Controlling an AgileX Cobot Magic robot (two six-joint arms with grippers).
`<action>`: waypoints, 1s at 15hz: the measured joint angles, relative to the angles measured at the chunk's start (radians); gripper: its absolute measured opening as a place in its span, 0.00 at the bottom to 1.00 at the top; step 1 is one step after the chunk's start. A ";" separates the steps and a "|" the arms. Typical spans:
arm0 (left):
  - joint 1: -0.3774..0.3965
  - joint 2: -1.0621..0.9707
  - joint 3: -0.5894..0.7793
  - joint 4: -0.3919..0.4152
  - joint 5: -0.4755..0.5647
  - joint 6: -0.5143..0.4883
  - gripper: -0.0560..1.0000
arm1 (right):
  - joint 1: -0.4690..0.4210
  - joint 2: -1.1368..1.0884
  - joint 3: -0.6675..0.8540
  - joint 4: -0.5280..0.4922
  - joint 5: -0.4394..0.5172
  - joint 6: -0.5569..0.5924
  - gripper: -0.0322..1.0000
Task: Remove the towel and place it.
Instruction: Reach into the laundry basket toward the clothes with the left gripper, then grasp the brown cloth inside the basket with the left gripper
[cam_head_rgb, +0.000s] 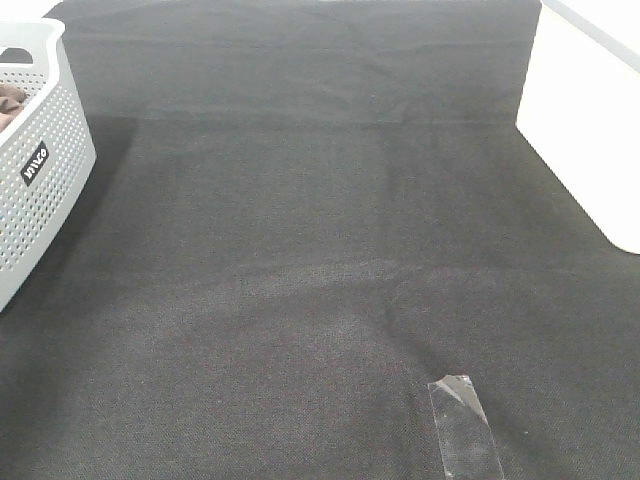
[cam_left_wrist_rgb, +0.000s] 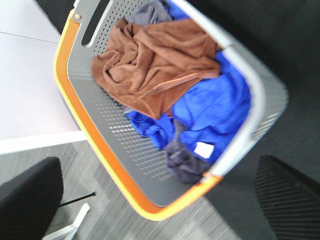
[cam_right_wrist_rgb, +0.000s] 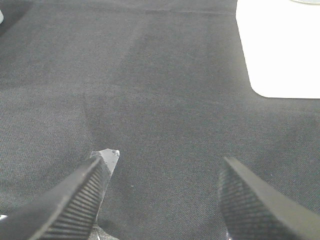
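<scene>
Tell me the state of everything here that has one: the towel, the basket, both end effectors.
Reddish-brown terry towel: crumpled in the basket, atop the blue cloth.
Grey perforated plastic basket with orange rim: holding several cloths.
Left end effector: open, empty, facing the basket.
Right end effector: open, empty, over the black table cover.

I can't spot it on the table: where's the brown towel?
The towel lies crumpled in the basket at the exterior view's left edge, atop a blue cloth.

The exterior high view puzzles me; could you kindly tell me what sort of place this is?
Probably a laundry-handling test bench: a black cloth covers the work surface, a perforated basket holds the towel and blue cloths, and a strip of clear tape is stuck on the cloth.
</scene>
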 joint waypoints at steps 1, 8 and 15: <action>0.000 0.115 -0.078 0.038 0.014 0.037 0.97 | 0.000 0.000 0.000 0.000 0.000 0.000 0.62; 0.074 0.650 -0.199 0.244 -0.139 0.205 0.96 | 0.000 0.000 0.000 0.001 0.000 0.000 0.62; 0.122 0.927 -0.210 0.251 -0.301 0.311 0.96 | 0.000 0.000 0.000 0.001 0.000 0.000 0.62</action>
